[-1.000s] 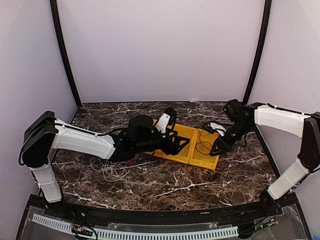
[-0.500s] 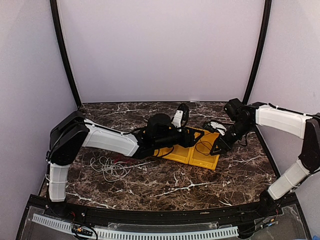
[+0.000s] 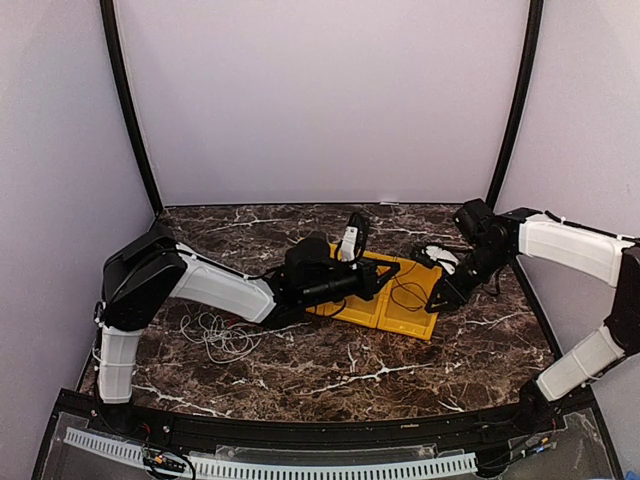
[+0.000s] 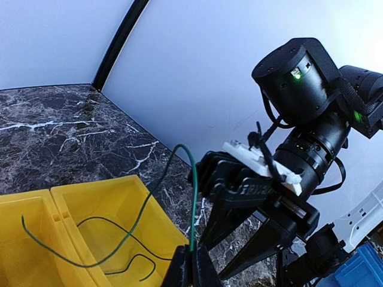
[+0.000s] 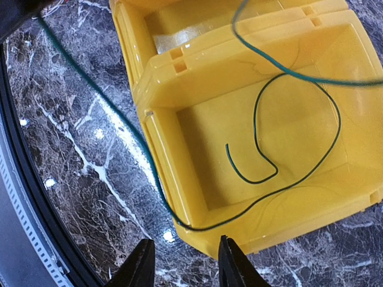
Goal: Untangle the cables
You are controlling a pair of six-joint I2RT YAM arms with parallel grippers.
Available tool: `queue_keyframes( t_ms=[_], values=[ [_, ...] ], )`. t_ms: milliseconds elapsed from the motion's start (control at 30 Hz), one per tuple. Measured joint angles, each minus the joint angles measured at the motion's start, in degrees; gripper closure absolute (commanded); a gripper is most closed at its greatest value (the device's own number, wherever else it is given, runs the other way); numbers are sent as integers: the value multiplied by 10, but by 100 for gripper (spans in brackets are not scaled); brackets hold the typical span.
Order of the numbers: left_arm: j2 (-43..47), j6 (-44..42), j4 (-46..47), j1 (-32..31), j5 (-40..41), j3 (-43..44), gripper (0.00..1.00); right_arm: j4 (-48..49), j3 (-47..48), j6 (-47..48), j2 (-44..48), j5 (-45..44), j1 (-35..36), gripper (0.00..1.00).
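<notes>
Eyes on the dark cable (image 4: 194, 203): clamped low down in the left gripper (image 4: 191, 263), pressed tight, with no gap showing beside the strand. Shoots straight up out of that grip, bends over at the top and falls away to a free end in the air above the yellow bin (image 5: 239, 51). The rest lies in loose curves across the floor of the right-hand compartment, with one free end curled near the middle. Leaves the compartment over its outer wall and runs off, lifted above the marble, back up toward the left gripper.

Over to the right gripper (image 5: 185, 248): part open, holding nothing at all. Hovers above the marble table (image 3: 330, 380) just outside the bin's outer wall, pointed at the strand's crossing of the rim. Near it, yes, but not touching. From the left wrist, stands just behind the raised strand, clear air in between.

From overhead, places the left gripper above the bin, about at the divider between the two compartments.

Further out, well apart from both tools: the white cable (image 3: 222, 338), heaped in a loose tangle on the marble beside the left arm.
</notes>
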State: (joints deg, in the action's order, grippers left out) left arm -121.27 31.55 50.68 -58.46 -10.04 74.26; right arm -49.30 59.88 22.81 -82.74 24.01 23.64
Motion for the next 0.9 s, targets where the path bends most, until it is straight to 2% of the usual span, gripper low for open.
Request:
queue_keyframes(
  t_ms=[233,500,767,900],
  values=[
    [0,3,24,0,25,-19,100,-14,-9,8,50,-23,0,60],
    [-1,-9,24,-8,-26,14,100,-36,-2,24,135,-59,-6,59],
    [-23,-21,13,-19,-90,49,100,16,12,46,266,-75,-105,59],
    [-42,-11,-2,-19,-87,49,100,63,8,34,277,-76,-118,59]
  ],
)
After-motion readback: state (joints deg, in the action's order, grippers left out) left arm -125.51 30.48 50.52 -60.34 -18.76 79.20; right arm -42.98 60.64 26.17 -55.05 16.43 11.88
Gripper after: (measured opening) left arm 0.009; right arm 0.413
